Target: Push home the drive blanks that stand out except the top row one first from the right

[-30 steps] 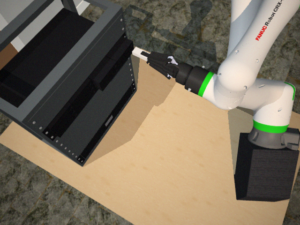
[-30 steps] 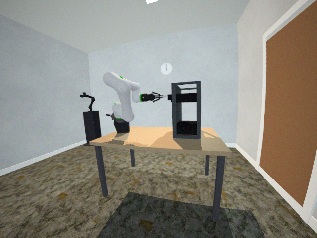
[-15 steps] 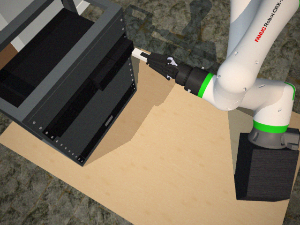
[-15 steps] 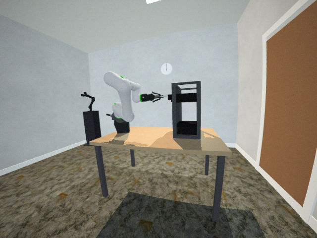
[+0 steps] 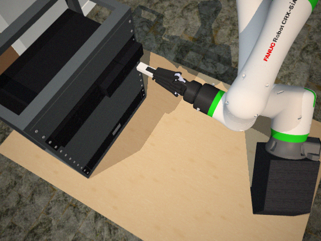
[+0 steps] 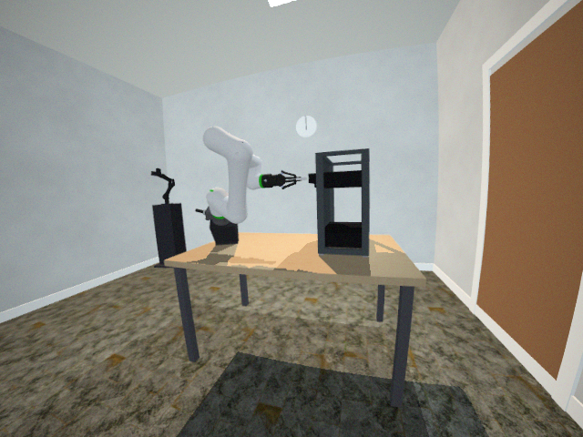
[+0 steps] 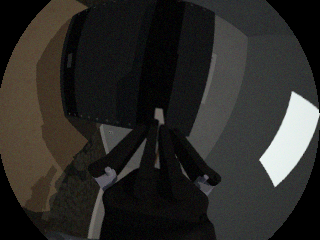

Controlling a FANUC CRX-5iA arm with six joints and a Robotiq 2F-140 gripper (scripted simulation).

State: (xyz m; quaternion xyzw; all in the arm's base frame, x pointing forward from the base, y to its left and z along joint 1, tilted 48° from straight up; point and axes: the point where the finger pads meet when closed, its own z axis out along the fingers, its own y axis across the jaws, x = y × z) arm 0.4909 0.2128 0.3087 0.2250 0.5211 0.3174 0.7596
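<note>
The grey rack [image 5: 77, 70] [image 6: 324, 211] stands upright on the wooden table [image 5: 181, 168] [image 6: 263, 256]. The black storage chassis [image 5: 121, 65] [image 6: 341, 178] [image 7: 114, 60] sits high in the rack, its front facing my arm. Parts of that front stand out further than others in the top view, but I cannot make out single blanks. My gripper [image 5: 141, 68] [image 6: 304, 178] [image 7: 158, 114] is shut on nothing, with its white fingertips pressed together. The tips point level at the chassis front near one end; I cannot tell whether they touch it.
A second black unit [image 6: 343, 235] sits at the bottom of the rack. My arm's black pedestal [image 5: 282, 181] stands at the table's other end. A black stand [image 6: 168, 230] with a small arm stands beside the table.
</note>
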